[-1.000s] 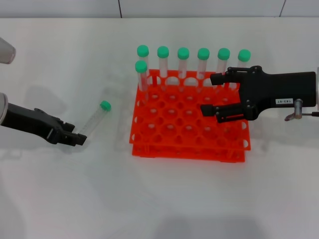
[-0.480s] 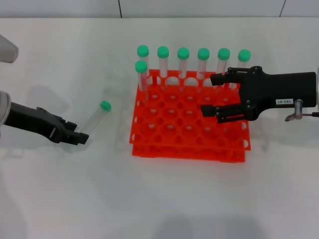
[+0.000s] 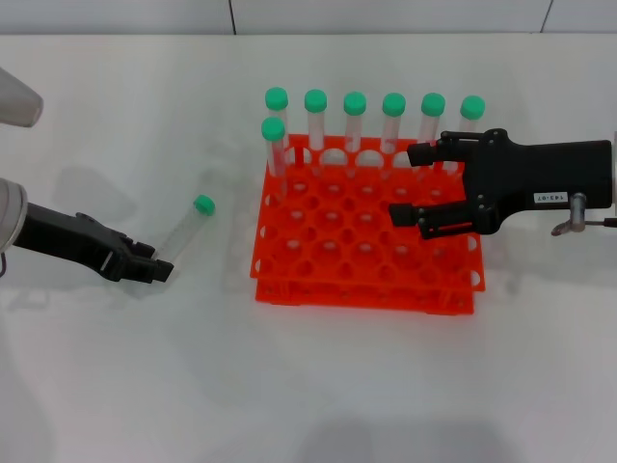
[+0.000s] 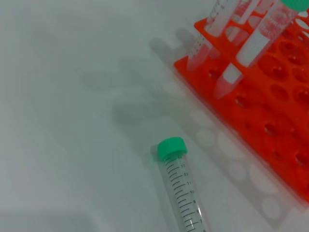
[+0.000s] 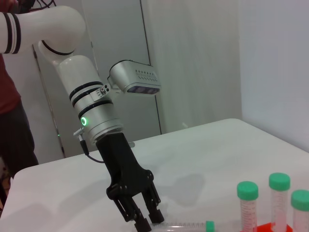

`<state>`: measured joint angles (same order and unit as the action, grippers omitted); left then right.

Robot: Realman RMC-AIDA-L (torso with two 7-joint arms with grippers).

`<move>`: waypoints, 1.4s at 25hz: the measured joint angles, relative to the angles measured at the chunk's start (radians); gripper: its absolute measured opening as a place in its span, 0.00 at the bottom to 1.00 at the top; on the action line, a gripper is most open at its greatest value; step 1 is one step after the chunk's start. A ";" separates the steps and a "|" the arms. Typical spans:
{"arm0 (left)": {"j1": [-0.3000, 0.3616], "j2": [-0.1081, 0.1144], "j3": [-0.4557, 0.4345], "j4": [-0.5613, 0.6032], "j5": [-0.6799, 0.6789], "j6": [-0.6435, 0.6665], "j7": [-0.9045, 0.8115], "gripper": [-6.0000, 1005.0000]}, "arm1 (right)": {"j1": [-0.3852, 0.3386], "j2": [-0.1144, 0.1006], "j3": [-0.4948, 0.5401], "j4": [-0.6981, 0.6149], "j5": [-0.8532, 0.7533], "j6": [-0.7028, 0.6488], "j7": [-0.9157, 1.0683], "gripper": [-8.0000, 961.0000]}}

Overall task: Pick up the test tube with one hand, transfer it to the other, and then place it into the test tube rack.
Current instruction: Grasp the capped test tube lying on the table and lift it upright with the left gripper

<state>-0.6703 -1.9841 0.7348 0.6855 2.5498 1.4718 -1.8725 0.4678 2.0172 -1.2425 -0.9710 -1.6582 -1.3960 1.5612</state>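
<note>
The test tube [image 3: 181, 234] lies flat on the white table left of the rack, its green cap [image 3: 203, 204] pointing away from me; it also shows in the left wrist view [image 4: 181, 193]. My unlabelled left gripper [image 3: 160, 271] sits low at the tube's bottom end, fingers slightly apart, and shows in the right wrist view [image 5: 148, 220] with the tube [image 5: 186, 225] just beside its tips. The labelled right gripper [image 3: 413, 183] hovers open over the right side of the orange-red test tube rack [image 3: 366, 280], holding nothing.
Several green-capped tubes [image 3: 355, 121] stand upright in the rack's back row, and one more [image 3: 274, 145] stands at the left of the second row. The rack's corner [image 4: 270, 96] lies close to the lying tube.
My left gripper has crept a little to the right toward the tube's lower end. The tube, the rack and the right arm have not moved.
</note>
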 joint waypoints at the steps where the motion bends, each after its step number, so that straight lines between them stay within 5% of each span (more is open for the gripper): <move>1: 0.000 0.000 0.000 0.000 0.000 0.000 0.000 0.42 | 0.000 0.000 0.000 0.000 0.000 0.000 0.000 0.90; 35: -0.023 0.002 0.006 -0.002 0.027 -0.011 -0.024 0.34 | 0.000 0.000 0.000 0.000 0.015 0.000 -0.012 0.90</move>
<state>-0.6929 -1.9820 0.7407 0.6831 2.5766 1.4606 -1.8969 0.4676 2.0172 -1.2425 -0.9709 -1.6430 -1.3959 1.5492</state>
